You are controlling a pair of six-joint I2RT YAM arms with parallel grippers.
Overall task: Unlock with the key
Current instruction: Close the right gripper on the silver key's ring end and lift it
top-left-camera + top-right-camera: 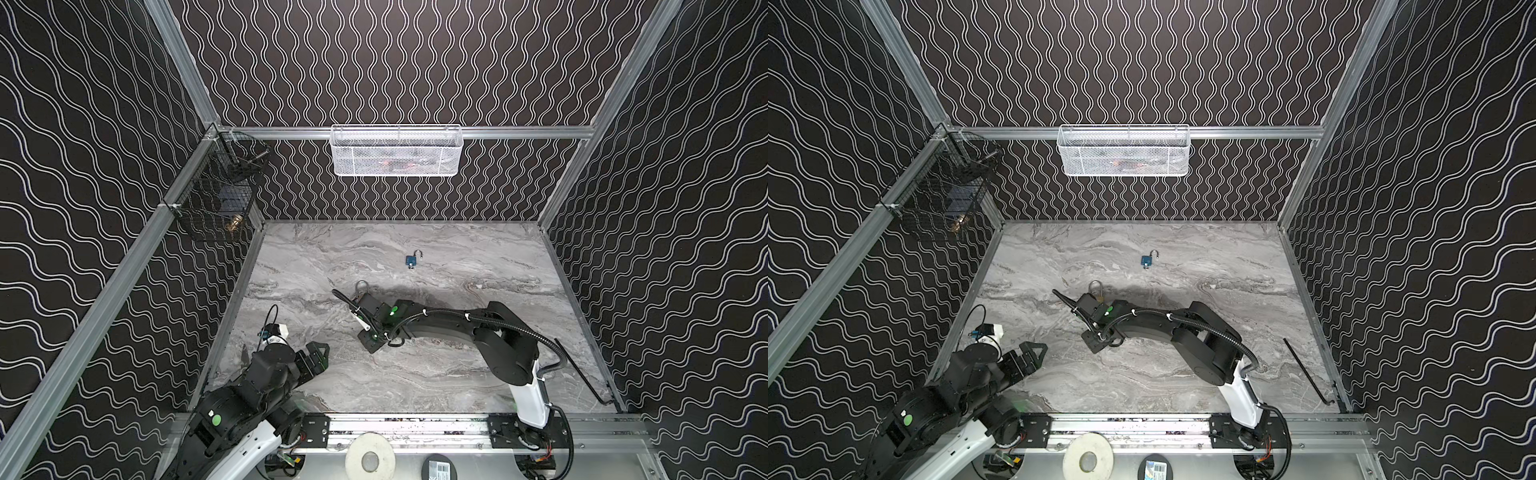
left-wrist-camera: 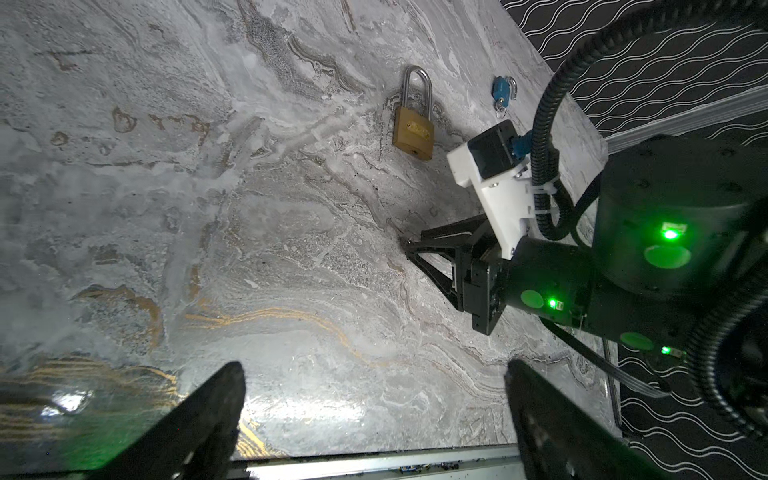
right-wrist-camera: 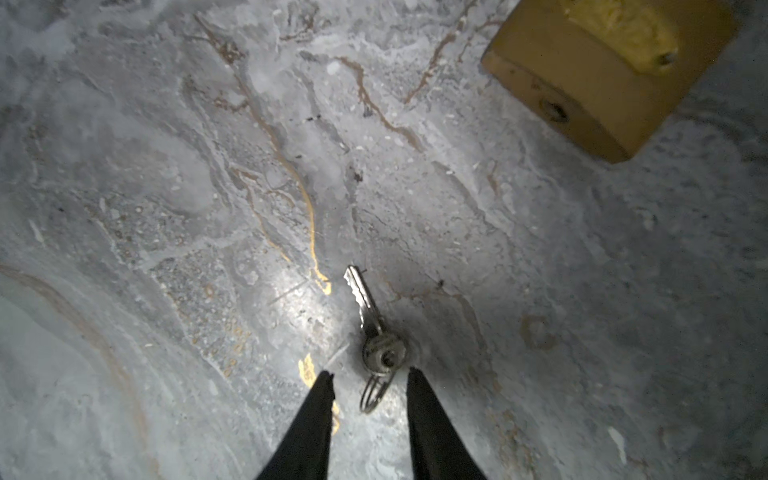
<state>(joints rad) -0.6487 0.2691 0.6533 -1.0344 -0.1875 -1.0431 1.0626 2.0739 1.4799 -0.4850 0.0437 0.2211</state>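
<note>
**Desk read as a clock face in both top views, 12 o'clock at the far wall.**

Nearest, at about 7 o'clock, we find the left hand (image 1: 318, 353) above the marble desk (image 1: 457, 374). Its jaws are spread to their full width and hold nothing.

Toward the centre, the right arm reaches in from 5 o'clock. We see the right hand (image 3: 370, 374) low over the desk with its jaws partly apart. Its fingertips (image 3: 324, 386) flank the key ring (image 3: 374, 392), and we can make out no contact. The key (image 3: 365, 307) lies flat on the desk just ahead of the tips, ungripped. In the top views the hand hides it.

Just beyond the key we note the brass padlock (image 2: 413, 133), lying flat with its shackle closed and its keyhole end turned toward the right hand.

Further toward 12 o'clock lies a small blue padlock (image 1: 411, 260) with its shackle sprung open. It is well apart from the brass one.

Farthest, a white basket (image 1: 397, 151) hangs on the rail at 12 o'clock, and a black wire basket (image 1: 216, 199) hangs in the corner at 10 o'clock.
</note>
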